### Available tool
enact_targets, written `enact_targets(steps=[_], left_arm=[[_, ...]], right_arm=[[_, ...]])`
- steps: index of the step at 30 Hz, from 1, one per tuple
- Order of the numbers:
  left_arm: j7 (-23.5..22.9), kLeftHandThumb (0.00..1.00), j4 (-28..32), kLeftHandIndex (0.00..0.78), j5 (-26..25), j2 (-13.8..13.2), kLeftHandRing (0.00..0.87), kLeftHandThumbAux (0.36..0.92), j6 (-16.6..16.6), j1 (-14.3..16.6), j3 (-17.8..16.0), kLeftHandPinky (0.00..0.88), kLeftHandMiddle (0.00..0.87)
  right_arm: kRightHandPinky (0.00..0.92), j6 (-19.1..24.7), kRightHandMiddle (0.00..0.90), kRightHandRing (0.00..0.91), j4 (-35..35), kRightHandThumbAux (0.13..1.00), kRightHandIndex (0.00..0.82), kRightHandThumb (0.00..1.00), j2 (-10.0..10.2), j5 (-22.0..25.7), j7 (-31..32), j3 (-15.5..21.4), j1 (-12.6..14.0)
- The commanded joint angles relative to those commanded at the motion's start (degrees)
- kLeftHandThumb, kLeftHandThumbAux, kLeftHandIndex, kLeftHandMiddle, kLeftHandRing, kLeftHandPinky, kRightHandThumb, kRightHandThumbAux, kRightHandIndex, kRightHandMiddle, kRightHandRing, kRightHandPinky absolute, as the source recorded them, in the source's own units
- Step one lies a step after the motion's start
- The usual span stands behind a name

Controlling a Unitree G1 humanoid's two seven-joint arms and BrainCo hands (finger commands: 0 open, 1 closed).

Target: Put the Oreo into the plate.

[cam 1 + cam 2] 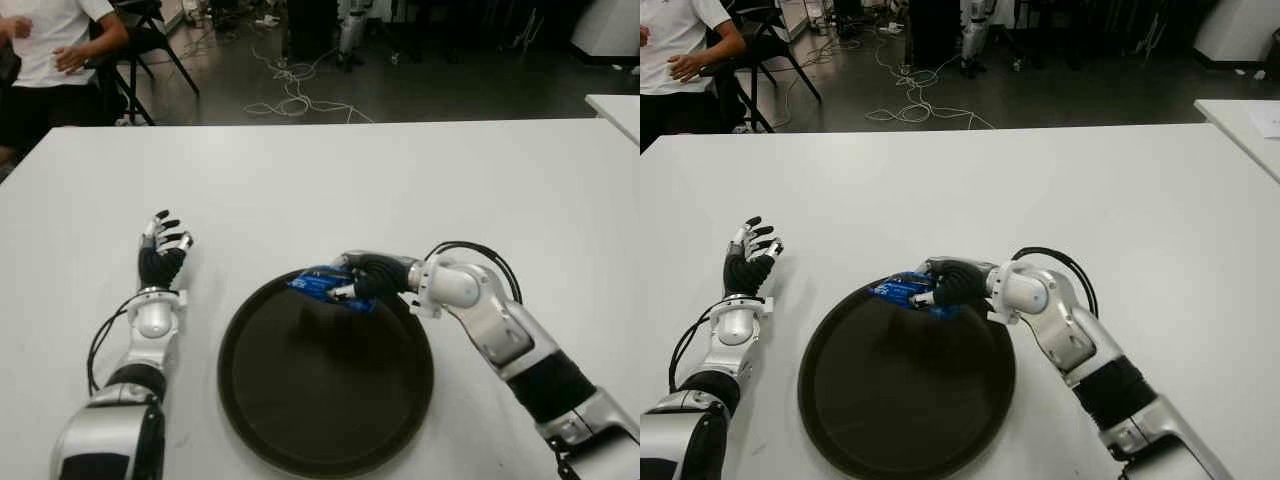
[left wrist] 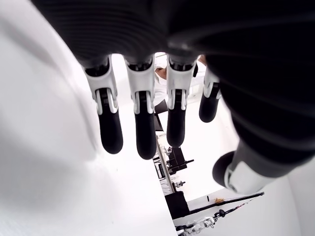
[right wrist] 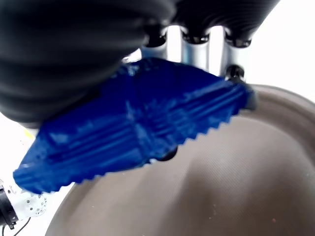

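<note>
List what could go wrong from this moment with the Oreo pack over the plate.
The right hand holds the Oreo pack over the plate's far rim, not its middle. Released here, it may catch the rim and slide onto the table. The left hand, open beside the plate, poses little risk.

White table [image 1: 400, 190] fills foreground; dark floor [image 1: 430, 85] behind w/ tangled cables [image 1: 290, 95], black chair [image 1: 150, 35], seated person [image 1: 45, 50] at left.
</note>
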State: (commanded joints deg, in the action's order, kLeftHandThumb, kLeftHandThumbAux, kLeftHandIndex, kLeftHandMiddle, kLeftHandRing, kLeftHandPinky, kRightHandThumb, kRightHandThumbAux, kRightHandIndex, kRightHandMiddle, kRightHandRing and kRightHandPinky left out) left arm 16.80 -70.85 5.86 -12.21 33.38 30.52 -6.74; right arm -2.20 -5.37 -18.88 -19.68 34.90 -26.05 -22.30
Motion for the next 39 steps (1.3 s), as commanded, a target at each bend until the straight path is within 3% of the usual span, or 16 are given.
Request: enact_targets(steps=[13, 26, 39], left_arm=[[-0.65, 0.321, 0.04, 0.152, -0.13, 0.12, 0.267, 0.644, 0.28, 0.04, -0.11, 0.301, 0.234], [0.11, 0.323, 0.15, 0.153, 0.16, 0.18, 0.275, 0.641, -0.05, 0.1, 0.07, 0.31, 0.243], [-0.78, 0.332, 0.31, 0.155, -0.31, 0.26, 0.278, 0.631, 0.26, 0.07, -0.18, 0.318, 0.241]], right_arm=[[0.822, -5.7, 0.837, 0.833, -1.23, 0.713, 0.44, 0.717, 0.43, 2.96, -0.95, 1.5, 1.06], [0.852, -13.2, 0.864, 0.859, -3.57, 0.713, 0.439, 0.723, 0.94, 1.82, -5.45, 2.06, 1.9], [0.848, -14.41, 0.854, 0.86, -5.25, 0.715, 0.439, 0.716, 1.27, 1.67, -6.78, 1.89, 1.53]])
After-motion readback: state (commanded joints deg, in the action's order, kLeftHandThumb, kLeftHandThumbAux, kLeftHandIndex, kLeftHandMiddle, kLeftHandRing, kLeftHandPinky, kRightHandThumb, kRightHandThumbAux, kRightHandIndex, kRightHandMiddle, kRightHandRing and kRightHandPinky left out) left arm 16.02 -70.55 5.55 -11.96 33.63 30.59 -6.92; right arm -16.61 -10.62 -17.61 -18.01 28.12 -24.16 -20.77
